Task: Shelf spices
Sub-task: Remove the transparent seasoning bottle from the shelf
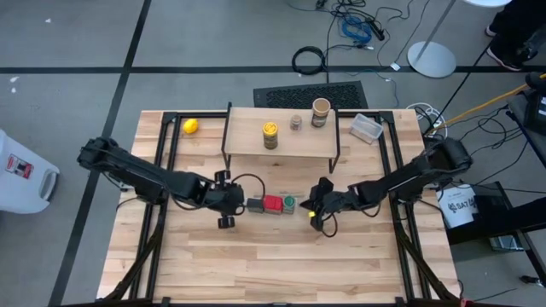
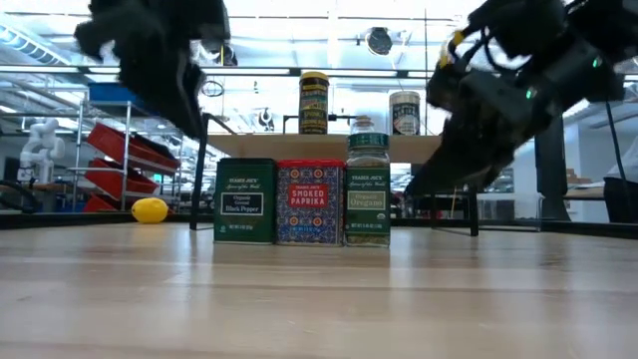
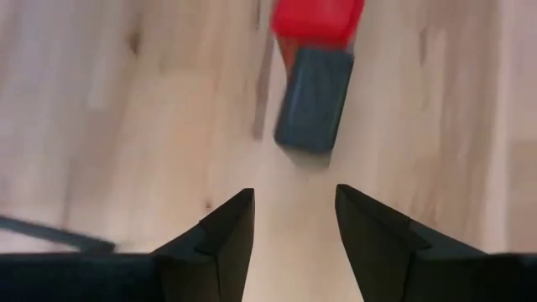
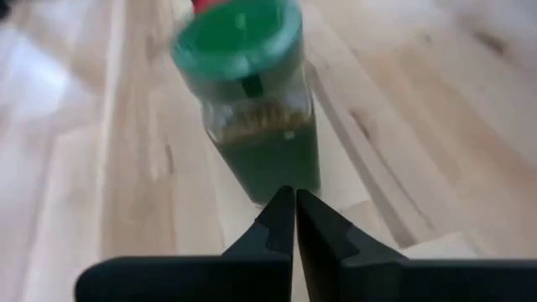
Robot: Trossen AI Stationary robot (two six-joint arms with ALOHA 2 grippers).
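Note:
Three spices stand in a row on the table in front of the shelf (image 1: pixel 281 152): a dark rectangular box (image 1: pixel 255 205), a red square tin (image 1: pixel 273 204) and a green-lidded jar (image 1: pixel 289 203). On the shelf's plank stand a yellow-lidded jar (image 1: pixel 270 135), a tiny brownish jar (image 1: pixel 296 123) and a tan round-topped jar (image 1: pixel 320 112). My left gripper (image 3: pixel 294 226) is open, raised just left of the dark box (image 3: pixel 313 99), with nothing between its fingers. My right gripper (image 4: pixel 294 210) is shut, raised just right of the green-lidded jar (image 4: pixel 252 101), apart from it.
A yellow lemon-like ball (image 1: pixel 191 126) lies at the table's far left. A clear plastic tub (image 1: pixel 366 128) sits at the far right beside the shelf. Bare wood spreads across the table's near half (image 1: pixel 273 264).

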